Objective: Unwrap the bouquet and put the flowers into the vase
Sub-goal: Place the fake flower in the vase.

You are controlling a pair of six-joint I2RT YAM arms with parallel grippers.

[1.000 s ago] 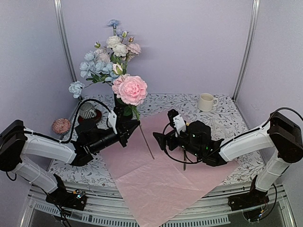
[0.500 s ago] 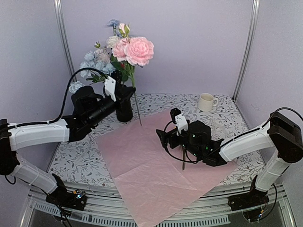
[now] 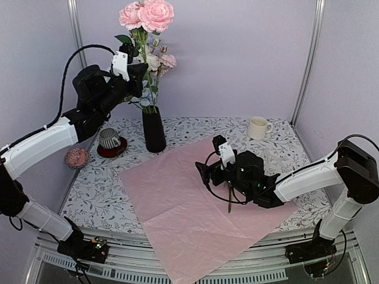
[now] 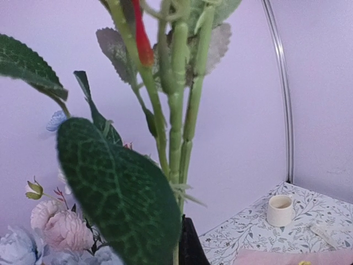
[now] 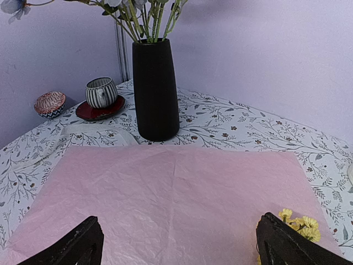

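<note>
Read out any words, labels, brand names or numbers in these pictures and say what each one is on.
None: no readable text anywhere.
The vase, flowers, white mug, striped cup and pink wrapping paper are unmarked; the tablecloth bears only a leaf print.

I'm working in a staged lab test booth, not a real home. Plain lilac wall panels point(image 3: 237, 53) close it in, joined by bare metal posts point(image 3: 77, 47) at eleven and one o'clock. The counter point(image 3: 106, 201) wears a leaf-print cover. The arm bases point(image 3: 83, 245) sit on a metal rail point(image 3: 195, 269) at six o'clock. A vase point(image 3: 154, 130) and a mug point(image 3: 258, 127) stand like props.
</note>
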